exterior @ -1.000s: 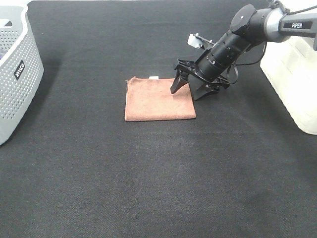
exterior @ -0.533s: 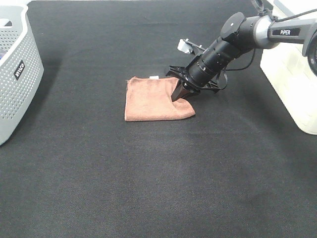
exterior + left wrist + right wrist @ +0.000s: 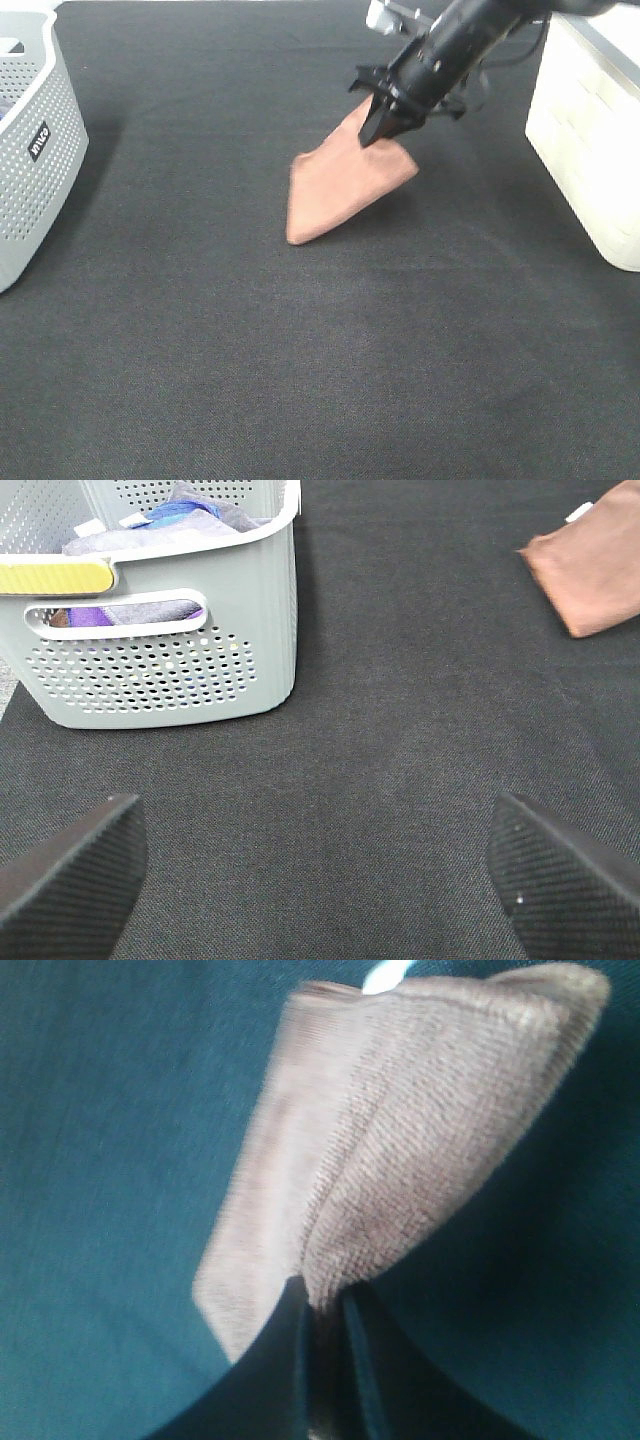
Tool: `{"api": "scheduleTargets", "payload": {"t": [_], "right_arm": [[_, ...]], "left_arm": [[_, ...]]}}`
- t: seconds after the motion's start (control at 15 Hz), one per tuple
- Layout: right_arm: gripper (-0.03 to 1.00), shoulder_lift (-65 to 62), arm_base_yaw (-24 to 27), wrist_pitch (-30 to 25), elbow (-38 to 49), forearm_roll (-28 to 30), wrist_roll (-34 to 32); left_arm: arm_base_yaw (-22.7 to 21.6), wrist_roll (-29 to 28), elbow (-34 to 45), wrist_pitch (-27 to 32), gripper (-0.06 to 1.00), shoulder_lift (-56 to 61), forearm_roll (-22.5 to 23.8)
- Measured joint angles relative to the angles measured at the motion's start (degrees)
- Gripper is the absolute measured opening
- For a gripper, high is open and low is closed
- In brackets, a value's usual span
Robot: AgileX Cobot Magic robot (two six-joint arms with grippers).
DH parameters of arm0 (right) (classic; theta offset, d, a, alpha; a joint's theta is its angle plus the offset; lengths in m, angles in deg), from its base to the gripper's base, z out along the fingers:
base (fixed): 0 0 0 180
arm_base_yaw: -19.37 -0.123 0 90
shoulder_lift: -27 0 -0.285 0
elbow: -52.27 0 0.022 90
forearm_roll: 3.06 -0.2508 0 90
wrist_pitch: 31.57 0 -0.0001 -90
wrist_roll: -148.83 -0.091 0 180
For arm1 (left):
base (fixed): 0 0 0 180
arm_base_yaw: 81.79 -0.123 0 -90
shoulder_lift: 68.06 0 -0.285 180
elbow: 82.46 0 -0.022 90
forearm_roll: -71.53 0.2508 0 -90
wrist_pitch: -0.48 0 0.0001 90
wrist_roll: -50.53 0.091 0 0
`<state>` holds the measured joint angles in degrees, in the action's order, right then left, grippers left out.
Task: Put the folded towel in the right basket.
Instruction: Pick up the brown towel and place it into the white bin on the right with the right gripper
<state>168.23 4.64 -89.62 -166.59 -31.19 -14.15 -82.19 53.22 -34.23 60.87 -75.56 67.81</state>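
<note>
- I see the folded towel (image 3: 340,182), brown, hanging tilted from one pinched corner. Its lowest corner is at the black bench (image 3: 300,360), touching or just above; I cannot tell which.
- The right fingers (image 3: 376,122) are clamped on that upper corner.
- The cream right basket (image 3: 590,130) stands near, apart from the towel.
- The left fingers (image 3: 70,870) are spread wide, empty, near the grey left basket (image 3: 160,670) holding clothes.

The right basket (image 3: 590,150) runs off the edge; towel (image 3: 400,1130) looks blurred.
</note>
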Motion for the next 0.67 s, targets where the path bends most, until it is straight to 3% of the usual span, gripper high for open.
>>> {"api": "scheduleTargets", "payload": {"t": [0.27, 0.53, 0.67], "right_arm": [[0.03, -5.5, 0.0, -10.7, -6.4, 8.7, -0.8], [0.03, -10.9, 0.2, -11.3, -13.5, 19.9, -3.8], [0.03, -14.5, 3.0, -11.5, -14.0, 21.5, -4.6]], "left_arm": [[0.0, 0.0, 0.0, 0.0, 0.88, 0.0, 0.0], [0.0, 0.0, 0.0, 0.0, 0.88, 0.0, 0.0], [0.0, 0.0, 0.0, 0.0, 0.88, 0.0, 0.0]]}}
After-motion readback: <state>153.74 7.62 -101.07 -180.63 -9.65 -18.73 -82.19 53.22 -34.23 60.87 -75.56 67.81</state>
